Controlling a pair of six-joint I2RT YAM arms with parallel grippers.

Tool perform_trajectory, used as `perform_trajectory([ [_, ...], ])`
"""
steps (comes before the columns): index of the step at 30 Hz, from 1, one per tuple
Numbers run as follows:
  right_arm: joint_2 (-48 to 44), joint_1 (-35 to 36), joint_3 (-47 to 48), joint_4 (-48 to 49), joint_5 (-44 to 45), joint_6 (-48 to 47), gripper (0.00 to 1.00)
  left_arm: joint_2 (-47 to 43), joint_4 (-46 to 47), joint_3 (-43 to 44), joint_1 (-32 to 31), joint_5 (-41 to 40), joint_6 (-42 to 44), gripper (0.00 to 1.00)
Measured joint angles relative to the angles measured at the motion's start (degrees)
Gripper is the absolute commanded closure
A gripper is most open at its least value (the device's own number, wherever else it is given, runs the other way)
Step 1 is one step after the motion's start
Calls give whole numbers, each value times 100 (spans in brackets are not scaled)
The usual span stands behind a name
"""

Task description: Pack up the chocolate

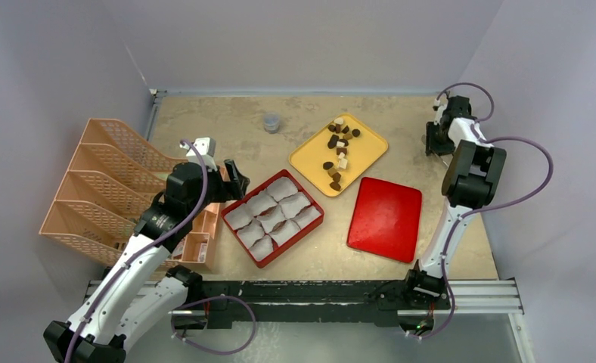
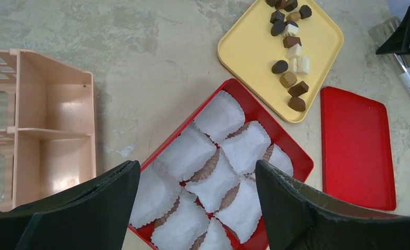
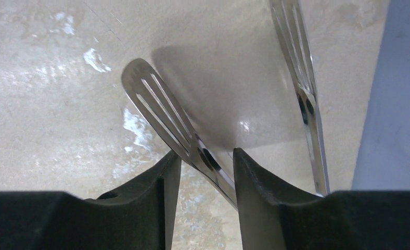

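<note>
Steel slotted tongs (image 3: 156,109) sit between the right hand's closing fingers, right of the yellow plastic tray (image 2: 244,47) holding brown and cream chocolate chunks (image 2: 289,41). The left hand (image 2: 196,169) is wide open. Reckon a one-blade grip could let them twist.

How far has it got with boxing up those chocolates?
Barely started. Done: the red lid is off, lying beside the red box, whose paper cups all look empty. Under way: the right gripper is closing on one arm of the metal tongs; the left gripper hovers open over the box. Left: every chocolate is on the yellow tray.
</note>
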Motion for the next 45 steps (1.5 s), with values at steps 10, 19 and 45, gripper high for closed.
perform_trajectory([
  [10, 63, 39, 74, 146, -592, 155, 75, -50, -48, 0, 0, -238, 0, 19],
  [19, 76, 450, 284, 101, -776, 472, 79, -101, -52, 0, 0, -249, 0, 19],
  [45, -1447, 426, -1034, -11, -133, 131, 1, -153, -48, 0, 0, 24, 0, 19],
])
